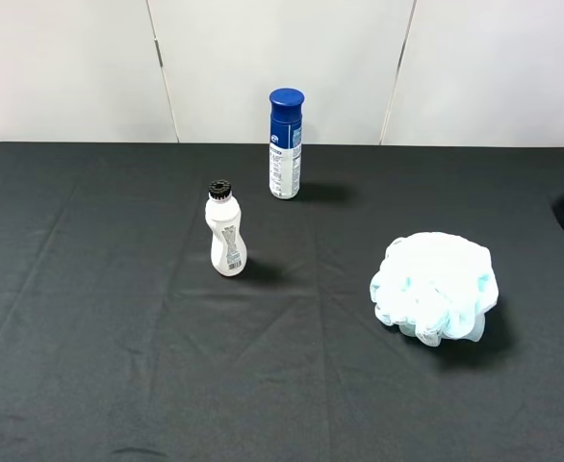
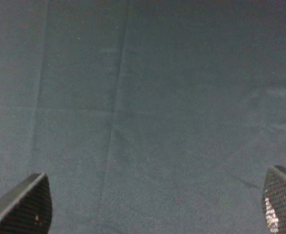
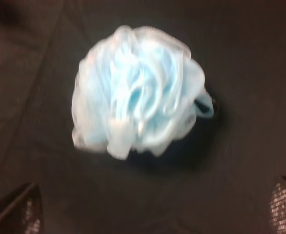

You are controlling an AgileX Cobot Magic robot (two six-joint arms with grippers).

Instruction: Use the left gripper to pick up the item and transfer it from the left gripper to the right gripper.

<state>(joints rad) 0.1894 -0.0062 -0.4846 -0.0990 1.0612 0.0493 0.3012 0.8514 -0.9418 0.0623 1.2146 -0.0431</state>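
Note:
The pale blue and white mesh bath pouf [image 1: 434,287] lies on the black cloth at the right of the table. It also shows in the right wrist view [image 3: 138,92], a little blurred. My right gripper [image 3: 153,209] is open and empty, its two fingertips wide apart, apart from the pouf and with the pouf in front of it. My left gripper [image 2: 153,204] is open and empty over bare black cloth. Only a dark bit of my right gripper shows at the right edge of the exterior high view.
A white bottle with a black cap [image 1: 226,236] stands left of the middle. A blue-capped spray can [image 1: 285,144] stands behind it near the back edge. The black cloth [image 1: 89,318] covers the table, and a white wall [image 1: 282,58] runs behind.

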